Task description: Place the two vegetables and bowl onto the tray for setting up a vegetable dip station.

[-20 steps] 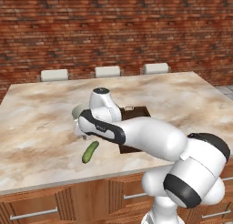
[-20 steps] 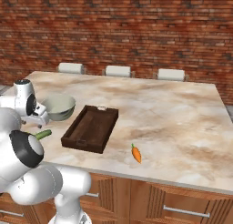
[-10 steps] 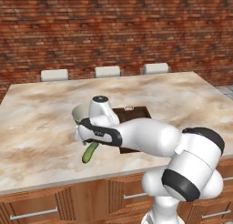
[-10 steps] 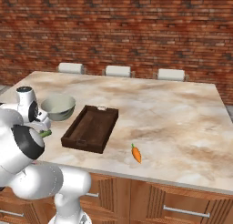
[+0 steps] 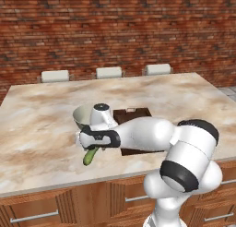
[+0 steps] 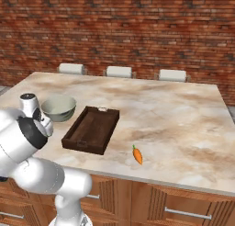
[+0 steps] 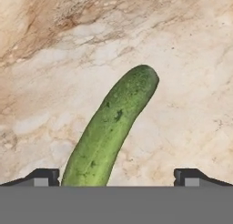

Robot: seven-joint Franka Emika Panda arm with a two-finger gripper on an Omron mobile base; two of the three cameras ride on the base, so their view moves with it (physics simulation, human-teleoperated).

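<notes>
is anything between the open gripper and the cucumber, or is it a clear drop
Nothing visible is in the way. In the hand view the cucumber lies on bare counter between the gripper's open fingertips. The bowl sits beyond it.

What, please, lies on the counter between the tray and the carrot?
Nothing: in the right base view, bare marble counter separates the tray from the carrot.

My cucumber (image 7: 109,132) looks bumpy and a bit waxy, sitting on polished marble counter (image 5: 41,115). Tray (image 6: 92,129) is dark matt wood, bowl (image 6: 58,108) smooth glazed ceramic, wall (image 6: 137,27) rough brick.
</notes>
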